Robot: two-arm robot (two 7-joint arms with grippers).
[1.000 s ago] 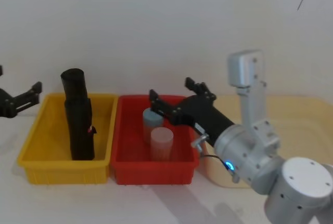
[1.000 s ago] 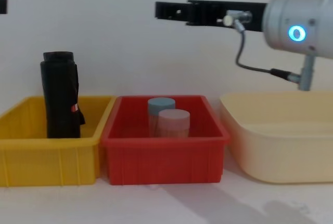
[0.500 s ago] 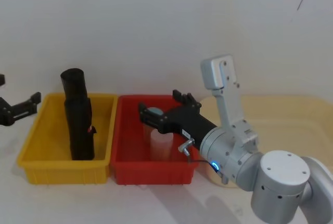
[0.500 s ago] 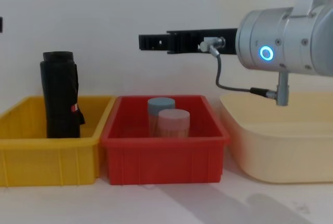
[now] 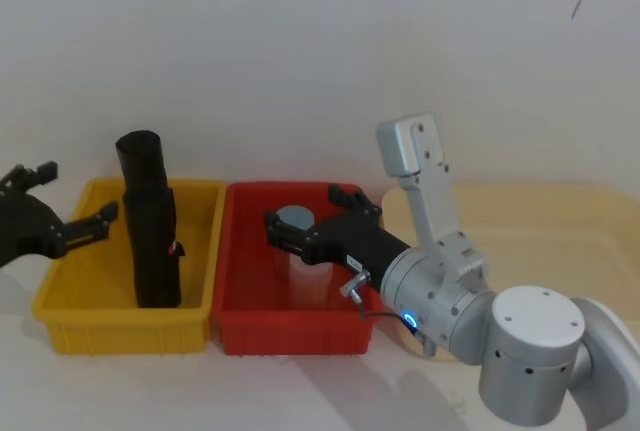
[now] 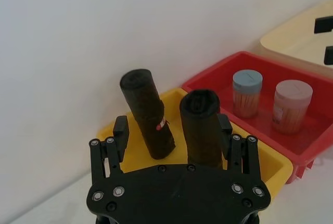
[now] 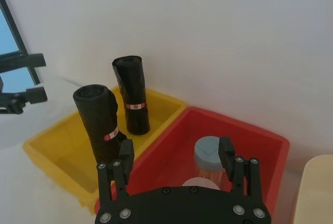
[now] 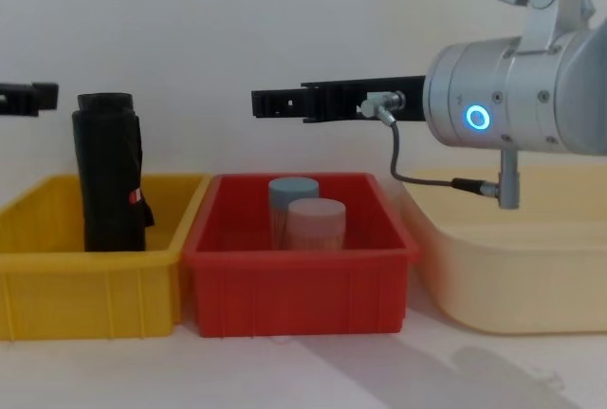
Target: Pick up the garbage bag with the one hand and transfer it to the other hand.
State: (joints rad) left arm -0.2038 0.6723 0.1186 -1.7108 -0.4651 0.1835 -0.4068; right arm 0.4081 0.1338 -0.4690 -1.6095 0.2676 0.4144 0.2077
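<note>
Left tool [image 5: 75,193] nearer garbage bag [image 5: 150,221] — wide open.

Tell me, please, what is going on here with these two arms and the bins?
Nothing is gripped yet. Two black garbage bag rolls stand upright in the yellow bin. The left claw is open, about level with the rolls' tops and to their left, apart from them. The right claw is open too and hangs above the red bin, over the two lidded jars. The pick-up and the handover are both not yet done.
</note>
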